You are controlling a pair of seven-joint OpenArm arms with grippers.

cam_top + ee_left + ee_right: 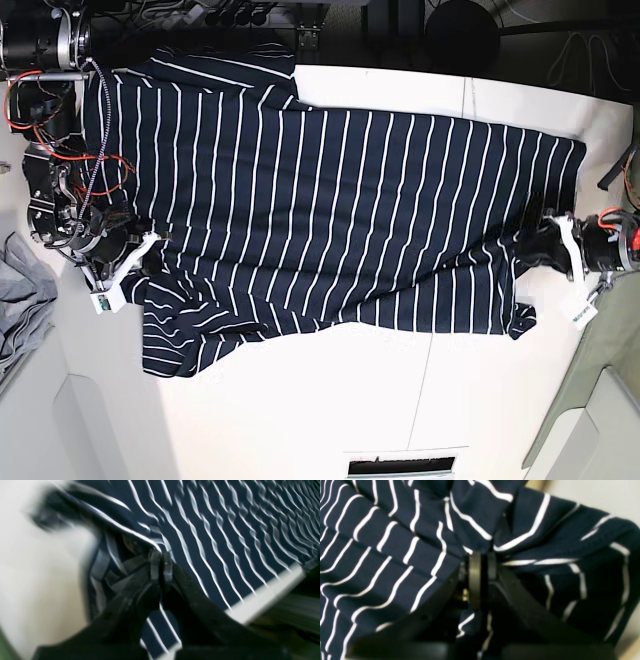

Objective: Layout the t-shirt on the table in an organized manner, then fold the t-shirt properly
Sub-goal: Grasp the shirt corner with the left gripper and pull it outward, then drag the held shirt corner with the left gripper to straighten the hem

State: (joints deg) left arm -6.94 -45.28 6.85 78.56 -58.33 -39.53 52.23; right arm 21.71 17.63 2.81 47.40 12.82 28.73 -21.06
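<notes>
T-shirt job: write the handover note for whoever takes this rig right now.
Left gripper: shut on the t-shirt, pinching its edge on the right side of the base view.
Right gripper: shut on the t-shirt, fabric bunched around the fingertips, at the opposite end.
T-shirt: spread lengthwise across the table, held at both ends. One end reaches past the table's far edge. The near sleeve and near edge are rumpled.
Done: shirt mostly laid out, stripes running evenly through the middle.
Left: smooth the rumpled near side, bring the shirt fully onto the table, release, then fold. No fold made yet.
</notes>
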